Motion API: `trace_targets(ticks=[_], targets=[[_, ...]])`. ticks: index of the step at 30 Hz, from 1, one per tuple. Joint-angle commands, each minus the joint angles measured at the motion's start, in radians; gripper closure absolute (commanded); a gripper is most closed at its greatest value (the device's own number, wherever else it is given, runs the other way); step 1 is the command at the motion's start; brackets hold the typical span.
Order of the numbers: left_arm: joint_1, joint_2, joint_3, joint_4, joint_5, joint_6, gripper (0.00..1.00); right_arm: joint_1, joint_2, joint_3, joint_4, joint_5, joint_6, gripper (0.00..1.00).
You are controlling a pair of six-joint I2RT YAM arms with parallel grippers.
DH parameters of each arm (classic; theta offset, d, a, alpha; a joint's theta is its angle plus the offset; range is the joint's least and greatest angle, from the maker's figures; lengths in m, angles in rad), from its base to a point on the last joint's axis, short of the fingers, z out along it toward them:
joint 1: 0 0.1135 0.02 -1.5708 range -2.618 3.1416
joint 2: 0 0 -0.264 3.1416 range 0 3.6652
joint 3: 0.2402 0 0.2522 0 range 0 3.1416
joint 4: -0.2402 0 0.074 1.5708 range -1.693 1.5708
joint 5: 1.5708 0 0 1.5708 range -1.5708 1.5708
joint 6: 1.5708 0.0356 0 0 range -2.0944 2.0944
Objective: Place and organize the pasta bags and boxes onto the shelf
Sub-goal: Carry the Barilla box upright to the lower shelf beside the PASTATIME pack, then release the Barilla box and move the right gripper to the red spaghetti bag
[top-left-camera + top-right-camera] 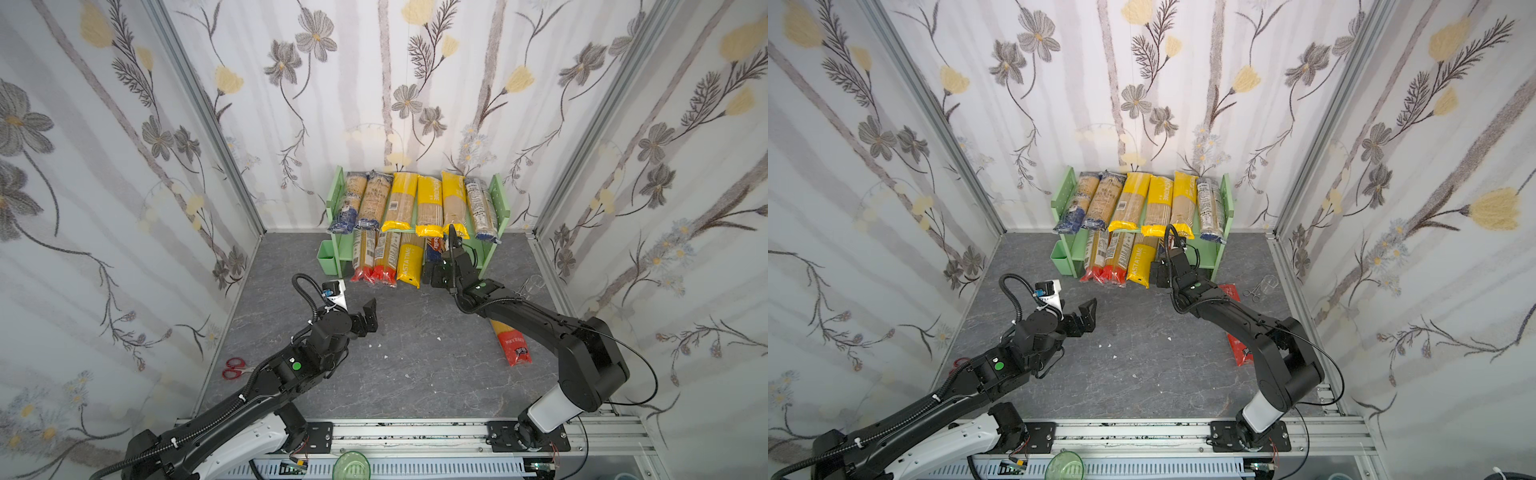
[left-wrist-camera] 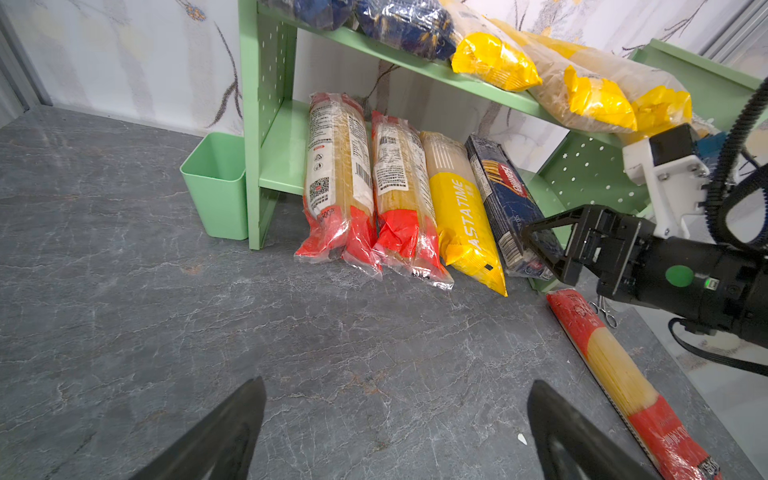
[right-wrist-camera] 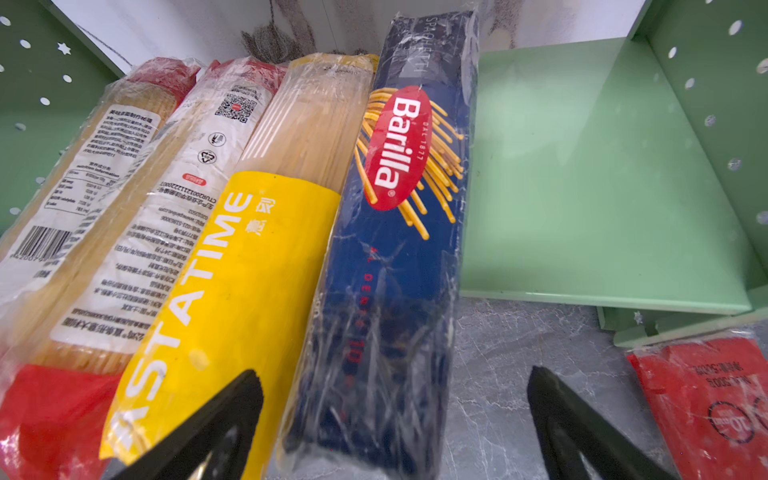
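Right gripper [image 3: 392,372], spread and empty, hangs at the near end of the blue box [image 3: 399,257] on the lower board of the shelf [image 3: 582,187]; one red-ended bag [image 1: 512,344] lies on the table [image 1: 415,374] beneath that arm, lengthwise toward the shelf; left gripper [image 2: 397,384], also spread, sits farther from it.

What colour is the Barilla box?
The Barilla box is dark blue; the right wrist view shows it best.

Glossy plastic wrap on Barilla box [image 3: 395,270]; smooth matt shelf [image 3: 582,166]
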Motion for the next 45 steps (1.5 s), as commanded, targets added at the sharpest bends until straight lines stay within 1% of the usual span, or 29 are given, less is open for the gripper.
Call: trace_targets(ticks=[1, 6, 10, 15, 17, 21, 24, 26, 27, 30, 33, 36, 40, 45], targets=[[0.002, 0.002, 0.010, -0.009, 0.014, -0.023, 0.00, 0.011, -0.057, -0.028, 0.018, 0.002, -0.008, 0.00], [0.002, 0.000, 0.008, -0.008, 0.035, -0.033, 0.00, 0.040, -0.189, -0.092, -0.064, 0.030, -0.007, 0.00], [-0.001, 0.010, -0.002, -0.005, 0.049, -0.049, 0.00, 0.054, -0.324, -0.212, -0.109, 0.068, 0.018, 0.00], [-0.017, 0.060, -0.032, 0.020, 0.081, -0.083, 0.00, 0.054, -0.467, -0.370, -0.235, 0.140, 0.090, 0.00], [-0.038, 0.085, -0.042, 0.045, 0.091, -0.096, 0.00, 0.047, -0.523, -0.446, -0.253, 0.164, 0.128, 0.00], [-0.110, 0.161, -0.042, 0.108, 0.102, -0.109, 0.00, 0.001, -0.591, -0.542, -0.258, 0.162, 0.192, 0.00], [-0.177, 0.250, -0.017, 0.151, 0.104, -0.106, 0.00, -0.046, -0.596, -0.587, -0.242, 0.155, 0.208, 0.00], [-0.214, 0.306, 0.003, 0.178, 0.110, -0.102, 0.00, -0.094, -0.590, -0.618, -0.212, 0.104, 0.203, 0.00], [-0.229, 0.334, 0.014, 0.191, 0.116, -0.101, 0.00, -0.118, -0.588, -0.636, -0.195, 0.083, 0.203, 0.00], [-0.259, 0.392, 0.033, 0.242, 0.150, -0.093, 0.00, -0.173, -0.590, -0.667, -0.175, 0.073, 0.215, 0.00], [-0.272, 0.425, 0.032, 0.326, 0.215, -0.082, 0.00, -0.218, -0.597, -0.670, -0.169, 0.064, 0.223, 0.00], [-0.281, 0.480, 0.055, 0.351, 0.256, -0.068, 0.00, -0.276, -0.570, -0.661, -0.167, 0.050, 0.233, 0.00], [-0.287, 0.503, 0.074, 0.351, 0.264, -0.043, 0.00, -0.347, -0.524, -0.647, -0.145, 0.036, 0.238, 0.00], [-0.287, 0.470, 0.053, 0.351, 0.245, -0.022, 0.00, -0.444, -0.432, -0.615, -0.113, -0.076, 0.223, 0.00]])
